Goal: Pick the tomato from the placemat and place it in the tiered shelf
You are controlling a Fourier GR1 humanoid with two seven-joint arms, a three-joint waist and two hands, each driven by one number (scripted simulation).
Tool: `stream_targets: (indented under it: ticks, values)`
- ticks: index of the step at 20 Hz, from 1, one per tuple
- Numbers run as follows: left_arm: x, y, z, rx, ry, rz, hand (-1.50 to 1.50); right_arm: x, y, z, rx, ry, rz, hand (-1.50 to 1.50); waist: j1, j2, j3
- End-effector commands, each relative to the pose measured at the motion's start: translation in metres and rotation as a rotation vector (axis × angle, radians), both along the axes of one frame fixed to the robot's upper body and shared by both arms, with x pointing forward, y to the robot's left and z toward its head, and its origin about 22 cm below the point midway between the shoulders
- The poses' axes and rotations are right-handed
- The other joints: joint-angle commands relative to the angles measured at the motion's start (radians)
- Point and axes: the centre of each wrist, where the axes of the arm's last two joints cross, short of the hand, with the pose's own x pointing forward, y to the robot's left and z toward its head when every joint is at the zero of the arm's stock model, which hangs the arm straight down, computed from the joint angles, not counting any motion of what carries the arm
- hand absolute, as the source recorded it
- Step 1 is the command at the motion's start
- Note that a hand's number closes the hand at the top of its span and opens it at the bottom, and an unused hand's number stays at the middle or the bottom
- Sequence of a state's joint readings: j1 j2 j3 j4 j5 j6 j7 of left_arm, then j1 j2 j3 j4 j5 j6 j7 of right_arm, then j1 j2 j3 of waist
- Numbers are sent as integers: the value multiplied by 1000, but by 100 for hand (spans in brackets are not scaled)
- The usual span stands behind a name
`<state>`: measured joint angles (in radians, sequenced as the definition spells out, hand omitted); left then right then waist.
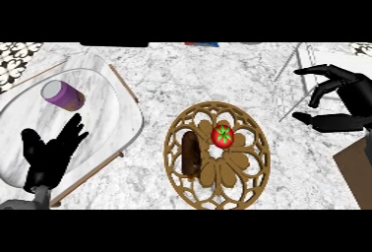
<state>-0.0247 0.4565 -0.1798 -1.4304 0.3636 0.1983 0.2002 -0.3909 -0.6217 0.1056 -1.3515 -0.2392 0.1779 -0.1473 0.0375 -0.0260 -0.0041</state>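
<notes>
Red tomato [222,136] on lattice placemat [212,173]; right hand [355,97] empty, fingers loosely spread, well apart; left hand [49,153] open, empty.

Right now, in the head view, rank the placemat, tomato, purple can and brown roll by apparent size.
1. placemat
2-3. brown roll and purple can look about alike, so unranked
4. tomato

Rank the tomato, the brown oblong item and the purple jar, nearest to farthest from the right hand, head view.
From the right hand:
1. tomato, on the placemat.
2. brown oblong item, left of the tomato.
3. purple jar, far left on the tiered shelf.
</notes>
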Motion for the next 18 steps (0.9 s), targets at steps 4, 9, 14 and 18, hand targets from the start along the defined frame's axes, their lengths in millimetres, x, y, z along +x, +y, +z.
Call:
stream_targets:
  ticks: [4, 9, 14, 18]
  values:
    - [-6, -23, -17, -82, 77, 16, 0, 7, -21, -7, -101, 184, 176, -150, -22, 31, 4]
    - [1, -5, -24, -82, 83, 38, 0, 16, 6, 52, -236, 215, 288, -150, -42, 26, 1]
    - [-3, -10, -23, -77, 80, 35, 0, 13, 54, 60, -380, 279, 274, -150, -43, 24, 1]
    - [7, -5, -14, -68, 70, 33, 0, 7, 96, 71, -427, 264, 170, -150, -46, 25, 1]
